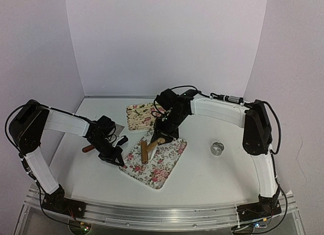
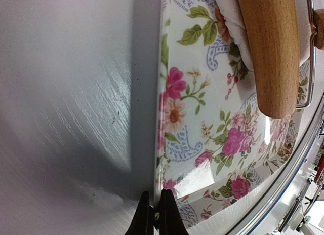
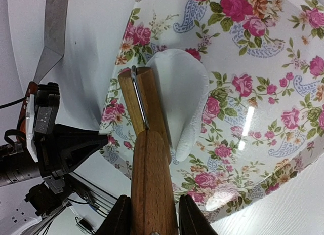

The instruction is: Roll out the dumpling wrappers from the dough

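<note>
While the left gripper [image 2: 153,217] is pinched shut on the rim of the flowered tray [image 2: 202,159], the right gripper [image 3: 153,217] grasps the wooden rolling pin [image 3: 152,164], its far end resting on the flattened white dough [image 3: 182,88] in that tray.

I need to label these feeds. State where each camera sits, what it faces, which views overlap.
Top external: above, behind the robot, looking down on the table; left arm and right arm show.
Left wrist: low beside the flowered tray, left gripper pinching its rim.
Right wrist: over the tray, looking along the rolling pin in the right gripper.
Shared: both wrist views show tray, pin, dough.
</note>
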Available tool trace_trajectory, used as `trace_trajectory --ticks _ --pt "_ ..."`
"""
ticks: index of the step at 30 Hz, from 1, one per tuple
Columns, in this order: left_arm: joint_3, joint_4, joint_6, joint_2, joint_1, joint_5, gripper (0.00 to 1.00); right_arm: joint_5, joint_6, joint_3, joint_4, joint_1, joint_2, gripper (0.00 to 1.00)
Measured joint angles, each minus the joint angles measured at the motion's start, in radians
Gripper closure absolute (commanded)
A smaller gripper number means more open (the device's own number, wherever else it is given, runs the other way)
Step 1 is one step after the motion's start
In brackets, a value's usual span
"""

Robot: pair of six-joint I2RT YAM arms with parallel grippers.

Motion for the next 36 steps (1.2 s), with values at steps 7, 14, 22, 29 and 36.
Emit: trace_trajectory --ticks 7,14,22,29,36 --pt "0.0 0.0 -0.014 0.0 0.0 -0.013 1.0 0.0 0.013 -0.045 0.044 -0.001 -0.014 1.0" --pt "0.0 -0.001 -0.024 0.0 0.0 -0.02 1.0 -0.006 0.022 -0.119 0.09 -0.014 -0.051 1.0" --pt "0.0 -0.001 -0.027 0.0 0.0 -0.02 1.0 -0.011 0.021 -0.111 0.08 -0.019 -0.04 1.0" --pt "0.0 0.002 -0.03 0.0 0.003 -0.021 1.0 -0.015 0.021 -0.095 0.064 -0.028 -0.027 1.0" --pt "0.0 0.01 -0.041 0.0 0.01 -0.021 1.0 -0.03 0.021 -0.143 0.09 -0.047 -0.051 1.0"
